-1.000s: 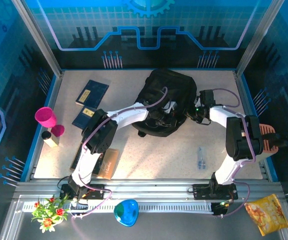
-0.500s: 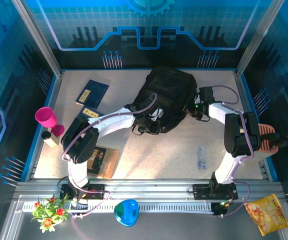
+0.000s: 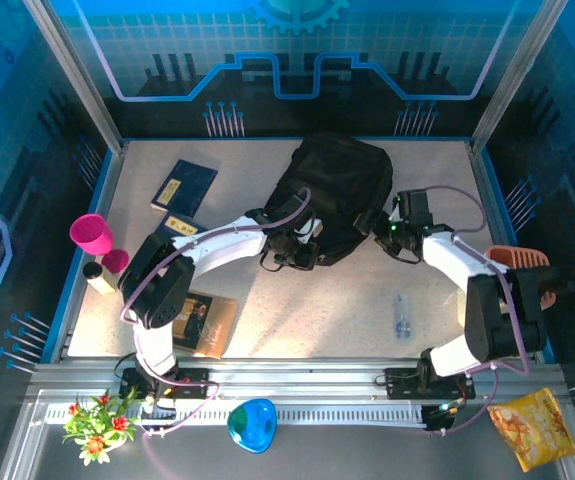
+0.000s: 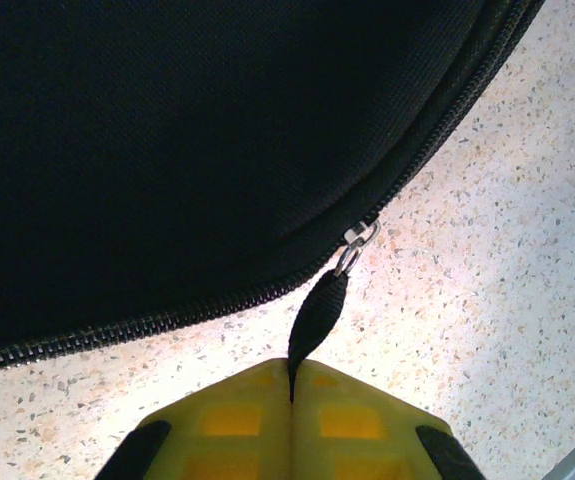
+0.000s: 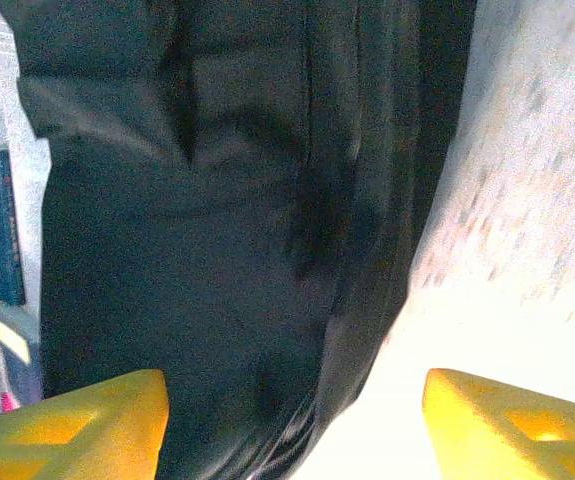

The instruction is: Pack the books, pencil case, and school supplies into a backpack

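The black backpack [image 3: 339, 190] lies at the back middle of the table. My left gripper [image 3: 300, 252] sits at its near-left edge, shut on the black zipper pull [image 4: 317, 315], which hangs from the slider on the backpack [image 4: 167, 140]. The yellow fingers [image 4: 367, 420] meet with the tab pinched between them. My right gripper [image 3: 383, 226] is at the backpack's right side, open, its fingertips [image 5: 77, 420] wide apart with the backpack [image 5: 217, 250] between and beyond them. One navy book [image 3: 184, 185] lies at the back left, a second [image 3: 174, 227] nearer, and the black-and-tan book [image 3: 208, 321] under the left arm.
A pink cup [image 3: 91, 233] and a small yellow block [image 3: 101, 279] stand by the left edge. A small clear item [image 3: 401, 315] lies on the table at front right. An orange object [image 3: 529, 268] sits past the right rail. Metal posts frame the table's corners.
My left gripper has drawn the zipper pull leftward and nearer along the backpack's edge, and the backpack has shifted slightly. My right gripper has moved a little nearer, its elbow swinging out to the right.
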Motion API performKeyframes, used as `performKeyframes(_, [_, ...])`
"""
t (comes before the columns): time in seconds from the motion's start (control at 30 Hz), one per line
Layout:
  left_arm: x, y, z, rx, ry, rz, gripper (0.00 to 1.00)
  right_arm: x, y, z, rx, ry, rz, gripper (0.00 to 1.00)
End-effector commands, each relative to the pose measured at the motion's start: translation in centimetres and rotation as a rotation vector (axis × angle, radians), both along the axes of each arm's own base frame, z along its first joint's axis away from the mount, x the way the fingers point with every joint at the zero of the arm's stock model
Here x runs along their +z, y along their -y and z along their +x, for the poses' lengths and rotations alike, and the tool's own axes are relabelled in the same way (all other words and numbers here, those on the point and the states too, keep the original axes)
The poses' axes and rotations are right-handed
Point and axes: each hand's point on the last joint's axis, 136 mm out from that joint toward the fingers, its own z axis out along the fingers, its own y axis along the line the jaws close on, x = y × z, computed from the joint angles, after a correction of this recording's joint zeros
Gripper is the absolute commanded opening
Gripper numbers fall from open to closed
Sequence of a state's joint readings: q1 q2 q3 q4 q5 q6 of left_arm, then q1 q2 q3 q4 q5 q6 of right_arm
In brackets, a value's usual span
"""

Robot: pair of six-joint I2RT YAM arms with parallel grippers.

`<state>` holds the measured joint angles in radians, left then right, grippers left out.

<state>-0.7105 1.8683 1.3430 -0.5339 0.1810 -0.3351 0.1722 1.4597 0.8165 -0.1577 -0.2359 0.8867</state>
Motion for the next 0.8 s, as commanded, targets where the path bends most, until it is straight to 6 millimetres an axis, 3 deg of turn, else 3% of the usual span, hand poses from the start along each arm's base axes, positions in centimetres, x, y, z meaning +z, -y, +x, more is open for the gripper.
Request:
performKeyframes(0.0, [1.2,0.3,-0.1,-0.031,0.017,-0.036,0.00,-1.5,-1.6,-2.2,-0.053,-0.102,0.025,0.70])
performKeyframes(0.2, [0.8,0.1,-0.3,-0.029,0.012,-0.028,0.00,-2.9,-4.1,-2.1,-0.044,-0.151,-0.004,0.67])
performKeyframes(0.3, [0.7,-0.2,-0.4,-0.027,0.008,-0.016,0.00,-4.0,-4.8,-1.8,-0.029,-0.185,-0.028,0.55])
performKeyframes(0.4, [0.5,-1.1,-0.2,-0.006,0.029,0.027,0.00,-5.2,-4.0,-2.0,-0.049,-0.208,-0.092,0.41])
performKeyframes(0.5, [0.4,-3.4,0.5,0.051,0.094,0.117,0.00,-5.6,-2.7,-1.8,-0.078,-0.198,-0.159,0.27])
performKeyframes(0.73, [-0.1,-8.3,1.0,0.138,0.153,0.214,0.00,-5.9,-0.6,-1.5,-0.092,-0.172,-0.261,0.19])
performKeyframes(0.77, [-0.3,-8.9,1.0,0.150,0.150,0.221,0.00,-5.2,-0.8,-0.7,-0.091,-0.149,-0.259,0.18])
